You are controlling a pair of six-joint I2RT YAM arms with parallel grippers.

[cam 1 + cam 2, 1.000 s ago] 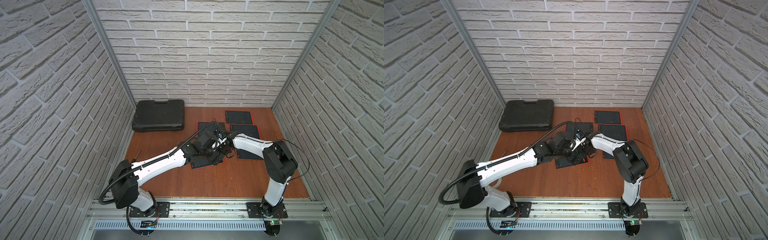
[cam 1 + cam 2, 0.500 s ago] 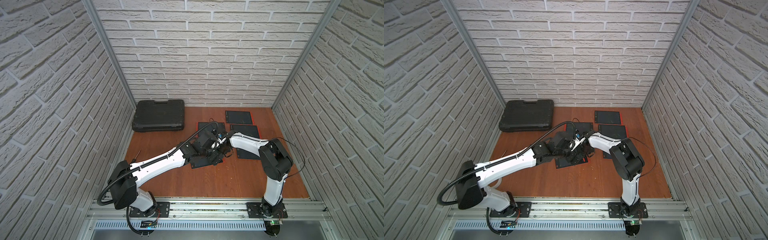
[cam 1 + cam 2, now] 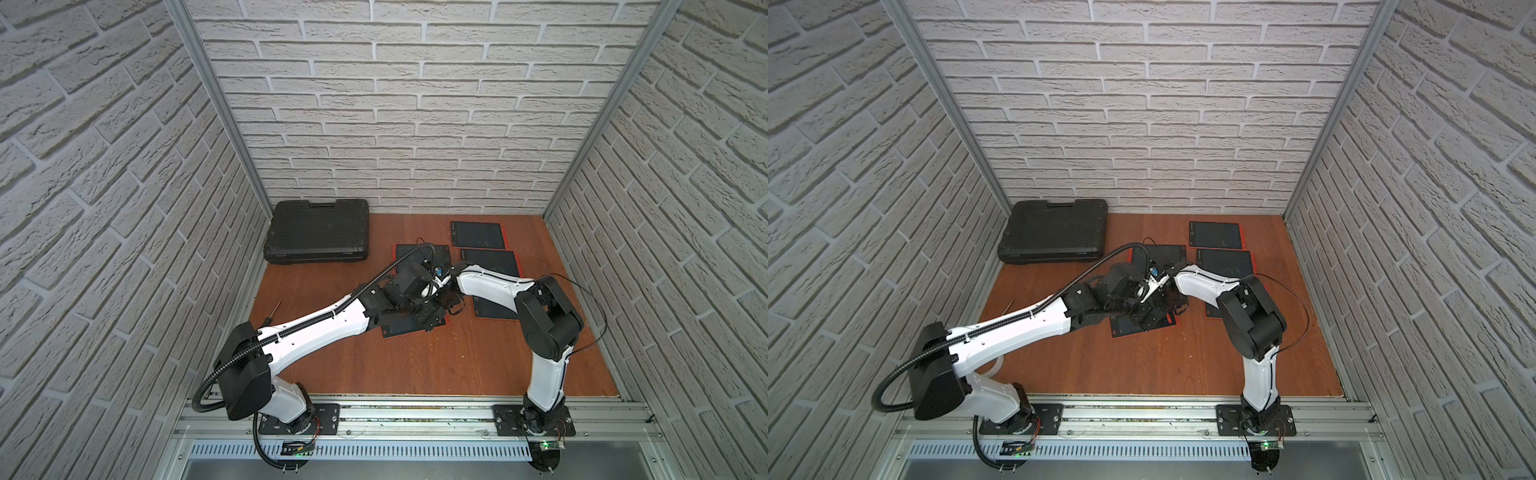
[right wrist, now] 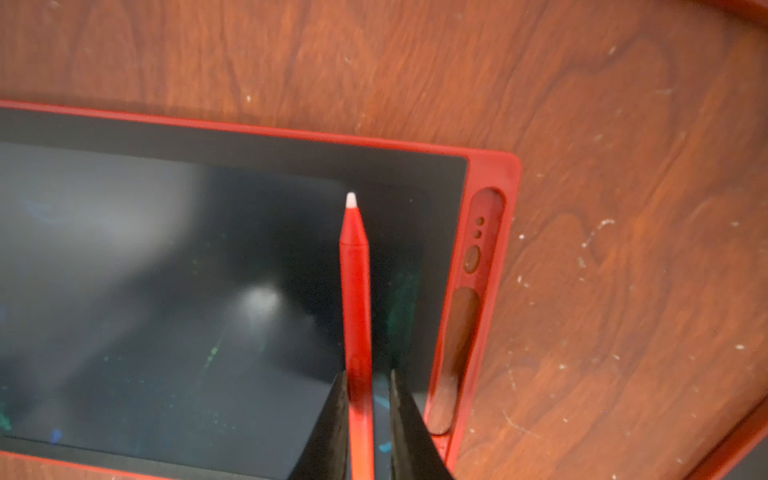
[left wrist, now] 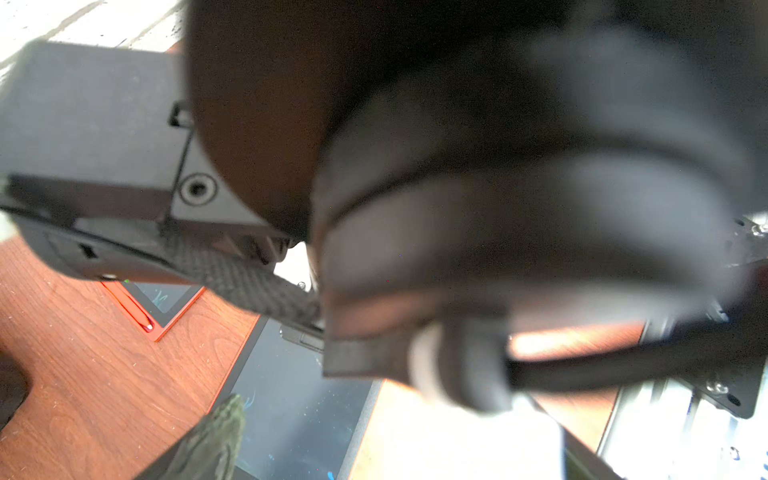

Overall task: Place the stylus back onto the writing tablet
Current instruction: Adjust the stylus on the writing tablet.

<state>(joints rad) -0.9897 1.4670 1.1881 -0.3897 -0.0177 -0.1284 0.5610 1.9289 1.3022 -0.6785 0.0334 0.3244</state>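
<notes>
While the right hand (image 4: 366, 374) pinches the red stylus (image 4: 355, 291) in a narrow grip, I see its white tip over the dark screen of the writing tablet (image 4: 492, 174), just beside the empty side slot. The tablet lies near the middle of the worktop (image 3: 415, 365). The left hand (image 3: 430, 320) is spread wide over it, holding nothing I can see.

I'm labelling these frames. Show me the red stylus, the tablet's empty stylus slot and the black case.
red stylus (image 4: 355, 291), right wrist view, middle of its shaft.
stylus slot (image 4: 457, 332), right wrist view, floor of the long recess.
black case (image 3: 318, 230), a top view, centre of its lid.
</notes>
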